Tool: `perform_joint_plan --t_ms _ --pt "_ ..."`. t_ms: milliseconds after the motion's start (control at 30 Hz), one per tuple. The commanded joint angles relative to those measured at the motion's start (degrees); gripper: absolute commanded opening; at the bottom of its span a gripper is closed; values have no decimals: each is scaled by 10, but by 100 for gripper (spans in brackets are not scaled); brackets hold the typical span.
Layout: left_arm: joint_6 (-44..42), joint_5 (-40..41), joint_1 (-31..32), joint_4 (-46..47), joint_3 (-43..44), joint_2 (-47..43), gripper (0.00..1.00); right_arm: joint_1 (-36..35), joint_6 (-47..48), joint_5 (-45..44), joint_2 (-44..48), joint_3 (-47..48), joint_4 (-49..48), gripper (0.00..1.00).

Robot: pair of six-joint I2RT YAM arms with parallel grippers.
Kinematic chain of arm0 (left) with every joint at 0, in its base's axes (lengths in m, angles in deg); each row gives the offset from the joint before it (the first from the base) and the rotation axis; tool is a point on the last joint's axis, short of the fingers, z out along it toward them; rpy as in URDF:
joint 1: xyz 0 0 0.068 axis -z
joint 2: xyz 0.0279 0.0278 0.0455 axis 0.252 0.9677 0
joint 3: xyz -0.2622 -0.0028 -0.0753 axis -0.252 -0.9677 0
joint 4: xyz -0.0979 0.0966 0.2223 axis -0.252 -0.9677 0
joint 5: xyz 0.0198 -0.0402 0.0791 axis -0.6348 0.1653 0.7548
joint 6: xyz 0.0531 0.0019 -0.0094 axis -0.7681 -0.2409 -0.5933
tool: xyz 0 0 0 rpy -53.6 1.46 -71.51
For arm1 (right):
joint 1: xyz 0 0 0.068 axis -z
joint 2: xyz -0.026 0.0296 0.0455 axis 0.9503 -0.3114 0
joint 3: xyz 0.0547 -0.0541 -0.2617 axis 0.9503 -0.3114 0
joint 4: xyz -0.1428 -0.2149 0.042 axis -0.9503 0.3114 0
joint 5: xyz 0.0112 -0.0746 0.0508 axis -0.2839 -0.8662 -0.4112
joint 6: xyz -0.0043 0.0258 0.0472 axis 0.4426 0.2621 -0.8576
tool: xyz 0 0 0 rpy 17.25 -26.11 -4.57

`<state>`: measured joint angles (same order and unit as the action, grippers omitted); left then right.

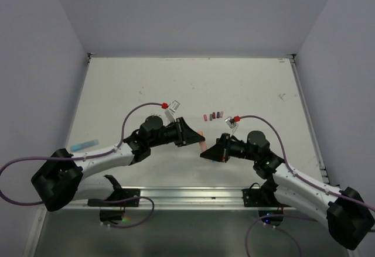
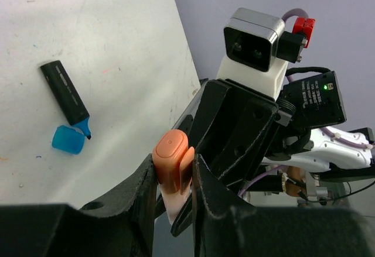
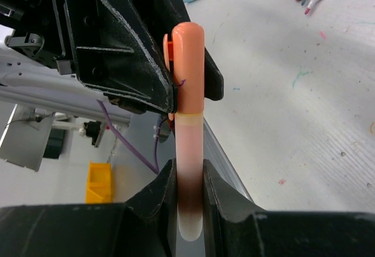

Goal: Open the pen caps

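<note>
Orange cap (image 2: 171, 162) tight in left claw (image 2: 174, 170), salmon marker body (image 3: 190, 151) tight in right claw (image 3: 189, 181).

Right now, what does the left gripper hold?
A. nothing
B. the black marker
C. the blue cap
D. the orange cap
D: the left gripper is shut on the orange cap, while the right gripper clamps the salmon body; the blue cap lies on the table.

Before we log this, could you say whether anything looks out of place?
Nothing looks damaged or spilled. Stray coloured ink marks dot the white table. A black plastic marker lies uncapped, its chunky blue plastic cap loose beside the tip. The orange-capped salmon plastic marker sits straight between the left hand and right hand.
</note>
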<state>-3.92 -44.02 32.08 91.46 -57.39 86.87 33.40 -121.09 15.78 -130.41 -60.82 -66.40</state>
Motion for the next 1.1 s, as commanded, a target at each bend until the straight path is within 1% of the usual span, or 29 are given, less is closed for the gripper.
perform_joint_plan --t_ms 0,33,67,133,233,267,333,367,400,433,467,500,533,567,600,633,667,767,833,900,933,1067 --pt "-7 104 -69 79 25 0 0 -7 -3 41 35 -34 140 0" --pt "-1 102 -72 92 17 3 0 -7 7 47 39 -30 149 0" --pt "15 92 -79 136 -1 5 0 -7 3 57 39 -31 146 0" --pt "34 84 -87 172 -14 18 0 -7 -8 64 40 -41 138 0" --pt "78 80 -91 289 -38 54 0 -8 -44 80 26 -65 71 0" --pt "105 68 -91 377 -50 69 0 -8 -54 83 22 -71 35 0" --pt "127 59 -91 423 -51 108 0 -8 -59 74 25 -67 37 0" --pt "113 41 -91 397 -43 113 0 -8 -43 55 46 -53 124 0" --pt "94 37 -91 342 -10 105 0 -8 27 20 58 -30 215 0" --pt "67 42 -85 265 12 94 0 -7 66 -70 67 31 297 0" --pt "1 69 -76 105 34 84 0 -7 96 -99 69 56 364 0" --pt "-25 88 -66 41 70 69 0 -7 136 -133 66 80 448 0" --pt "-44 106 -56 -4 75 62 0 -7 153 -171 62 124 482 0" --pt "-62 132 -35 -50 73 55 0 -6 165 -222 56 143 506 0" --pt "-68 139 -27 -60 66 38 0 -4 175 -255 37 162 549 0" --pt "-70 148 -12 -69 45 31 0 0 184 -282 26 186 566 0" --pt "-68 164 -5 -92 37 25 0 3 185 -312 13 193 577 0" --pt "-62 174 22 -104 12 20 0 20 168 -350 -50 203 582 0" --pt "-53 179 50 -95 2 35 0 22 151 -368 -77 200 573 0" --pt "-41 183 69 -74 -5 65 0 26 142 -411 -82 195 552 0" --pt "-37 185 85 -68 -4 77 0 32 143 -417 -85 189 544 0" --pt "-17 182 112 -14 -1 136 0 49 159 -425 -105 185 511 0"
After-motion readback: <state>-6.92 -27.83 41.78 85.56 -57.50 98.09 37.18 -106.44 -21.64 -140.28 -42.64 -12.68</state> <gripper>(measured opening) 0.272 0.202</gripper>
